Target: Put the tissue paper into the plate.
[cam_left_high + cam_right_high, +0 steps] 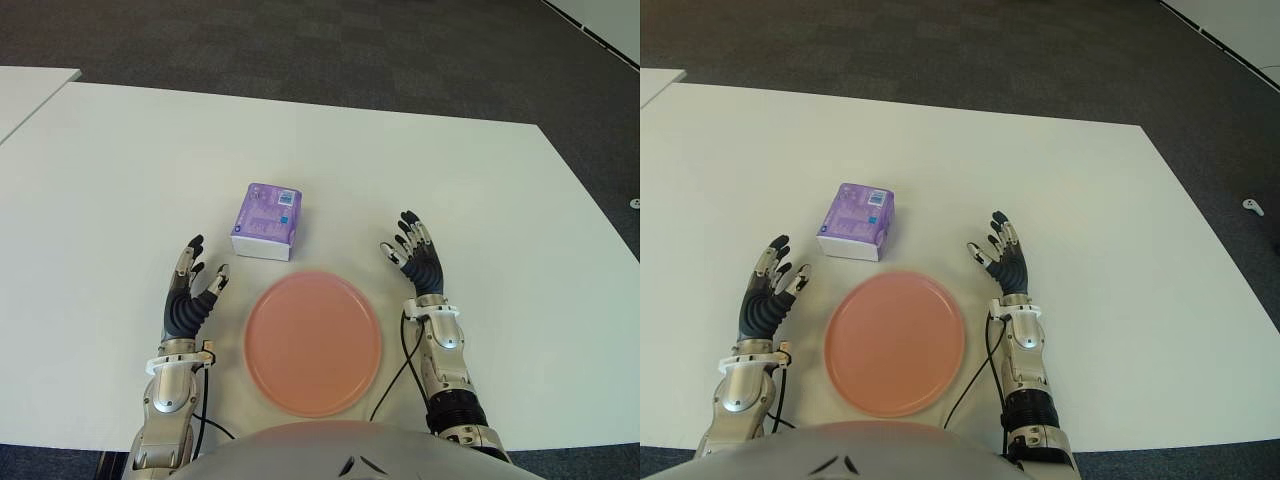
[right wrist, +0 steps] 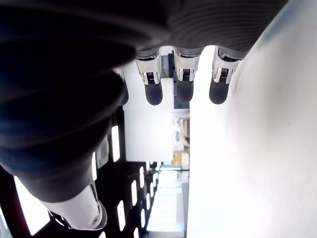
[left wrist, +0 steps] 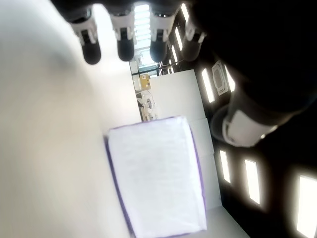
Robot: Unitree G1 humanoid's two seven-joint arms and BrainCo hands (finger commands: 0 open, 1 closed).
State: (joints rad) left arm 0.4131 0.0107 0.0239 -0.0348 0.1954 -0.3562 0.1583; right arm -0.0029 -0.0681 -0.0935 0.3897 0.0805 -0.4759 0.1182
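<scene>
A purple tissue pack [image 1: 266,220] lies on the white table [image 1: 130,170], just beyond the round pink plate [image 1: 312,342] near the front edge. Nothing lies in the plate. My left hand [image 1: 194,290] shows left of the plate, fingers spread, holding nothing; its wrist view shows the tissue pack [image 3: 156,176] a short way ahead of the fingertips [image 3: 90,49]. On the plate's right side my right hand [image 1: 416,258] is open too, with relaxed fingers [image 2: 153,91] and nothing between them.
A second white table's corner [image 1: 30,90] shows at the far left. Dark carpet [image 1: 300,50] lies beyond the table's far edge. Black cables [image 1: 395,385] run from both wrists near the plate.
</scene>
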